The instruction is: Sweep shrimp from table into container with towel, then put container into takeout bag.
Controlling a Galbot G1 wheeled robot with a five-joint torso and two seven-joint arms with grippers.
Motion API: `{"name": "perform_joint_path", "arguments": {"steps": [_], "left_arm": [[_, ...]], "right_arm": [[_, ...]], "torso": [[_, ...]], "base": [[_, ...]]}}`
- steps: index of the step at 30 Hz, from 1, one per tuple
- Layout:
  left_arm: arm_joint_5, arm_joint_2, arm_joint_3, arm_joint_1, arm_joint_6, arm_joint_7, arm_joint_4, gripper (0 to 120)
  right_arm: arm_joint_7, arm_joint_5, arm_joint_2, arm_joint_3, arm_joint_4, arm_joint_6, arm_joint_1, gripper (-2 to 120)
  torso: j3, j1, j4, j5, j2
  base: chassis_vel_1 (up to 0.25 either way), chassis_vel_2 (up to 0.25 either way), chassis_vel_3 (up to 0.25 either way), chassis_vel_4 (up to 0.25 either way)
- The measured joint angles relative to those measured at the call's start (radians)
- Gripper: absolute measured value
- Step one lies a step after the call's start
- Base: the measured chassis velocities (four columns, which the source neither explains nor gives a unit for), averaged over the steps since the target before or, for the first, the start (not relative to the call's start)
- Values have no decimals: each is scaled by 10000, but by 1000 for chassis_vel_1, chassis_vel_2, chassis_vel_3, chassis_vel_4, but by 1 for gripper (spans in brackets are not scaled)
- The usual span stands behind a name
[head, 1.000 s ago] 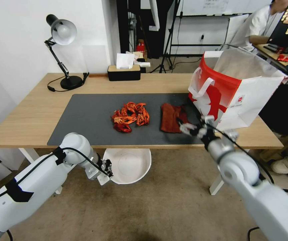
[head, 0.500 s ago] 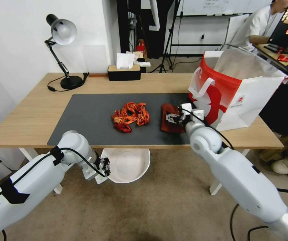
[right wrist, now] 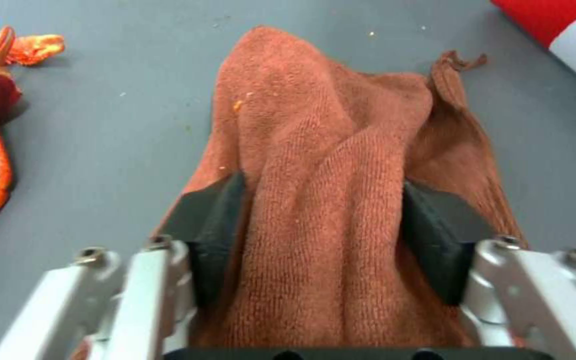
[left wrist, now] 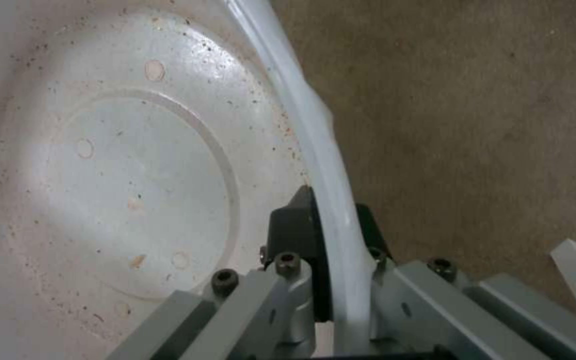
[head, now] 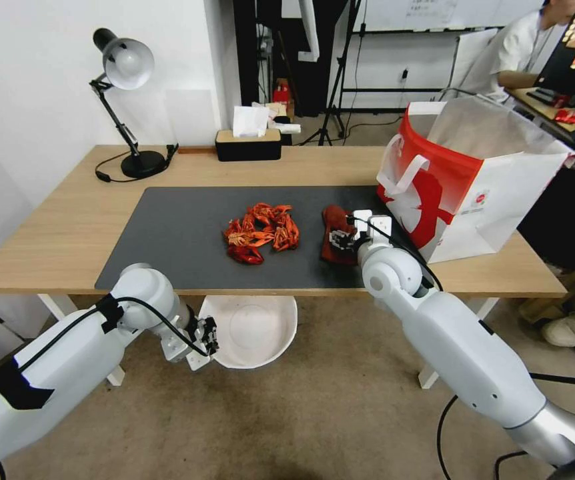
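Now one claw grips.
Right claw (right wrist: 321,220) is closing on the rust-red soft towel (right wrist: 341,165); left claw (left wrist: 331,260) clamps the round white plastic container's (left wrist: 135,165) rim.

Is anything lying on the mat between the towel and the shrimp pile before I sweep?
Nothing visible. The right pincer is closing on the towel, and only bare grey mat separates it from the shrimp. The left pincer holds the container below the table edge.
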Motion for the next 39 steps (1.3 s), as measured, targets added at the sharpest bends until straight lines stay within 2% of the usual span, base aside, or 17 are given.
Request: {"name": "perform_joint_path", "arguments": {"steps": [1, 4, 7, 10, 11, 14, 15, 16, 19, 20, 22, 23, 25, 26, 28, 35, 39], "left_arm": [[0, 0, 0, 0, 0, 0, 0, 0], [-11, -28, -26, 26, -32, -115, 9, 0], [-17, -12, -26, 31, -35, -131, -6, 0], [-41, 40, -25, 29, -36, -139, -78, 0], [-41, 40, -25, 29, -36, -139, -78, 0], [-47, 55, -25, 18, -57, -153, -83, 0], [-47, 62, -34, 20, -72, -173, -84, 0], [-47, 62, -34, 20, -72, -173, -84, 0], [-36, 112, -71, 69, -105, -197, -123, 0], [-36, 112, -71, 69, -105, -197, -123, 0], [-13, 138, -152, 127, -130, -182, -126, 0], [-13, 138, -152, 127, -130, -182, -126, 0], [19, 163, -204, 144, -152, -159, -134, 0], [19, 163, -204, 144, -152, -159, -134, 0], [90, 176, -194, 131, -187, -139, -176, 0], [385, 302, 167, 46, -461, -96, -28, 0], [420, 305, 377, -69, -494, -101, 58, 0]], "right_arm": [[0, 0, 0, 0, 0, 0, 0, 54], [-129, 27, 14, 55, 9, 62, -120, 39], [-235, 32, 1, 67, 13, 122, -149, 35], [-901, 39, -179, 99, 34, 443, -166, 20], [-901, 39, -179, 99, 34, 443, -166, 20], [-2155, -154, -399, 165, -26, 919, 41, 8], [-2780, -322, -504, 175, -95, 1290, 221, 7], [-2780, -322, -504, 175, -95, 1290, 221, 7], [-4543, -948, -824, -108, -584, 1880, 947, 7], [-4543, -948, -824, -108, -584, 1880, 947, 7], [-6706, -2015, -1064, -739, -1823, 2749, 2073, 7], [-6706, -2015, -1064, -739, -1823, 2749, 2073, 7], [-8730, -2860, -1147, -1673, -3104, 3629, 3369, 7], [-8730, -2860, -1147, -1673, -3104, 3629, 3369, 7], [-10010, -3485, -1025, -2452, -4010, 4095, 4403, 7], [-12086, -5369, -25, -3510, -6327, 4879, 5905, 7], [-12159, -5696, 275, -3584, -6694, 4940, 6015, 7]], "torso": [[0, 0, 0, 0, 0], [-1, -1, 2, 0, 1], [-1, -1, 3, 0, 1], [0, 0, -4, 1, 0], [0, 0, -4, 1, 0], [1, 0, -5, 3, 0], [1, 0, -4, 2, 0], [1, 0, -4, 2, 0], [2, 0, -1, 3, 0], [2, 0, -1, 3, 0], [0, 0, -2, -5, 1], [0, 0, -2, -5, 1], [2, 2, 0, 3, -1], [2, 2, 0, 3, -1], [2, 1, 2, -3, -1], [3, 3, 2, 3, -2], [2, 3, 2, -2, -2]], "base": [[0, 0, 0, 0], [0, 0, 0, 0], [0, 0, 0, 0], [0, 0, 0, 0], [0, 0, 0, 0], [0, 0, 0, 0], [0, 0, 0, 0], [0, 0, 0, 0], [0, 0, 0, 0], [0, 0, 0, 0], [0, 0, 0, 0], [0, 0, 0, 0], [0, 0, 0, 0], [0, 0, 0, 0], [0, 0, 0, 0], [0, 0, 0, 0], [0, 0, 0, 0]]}}
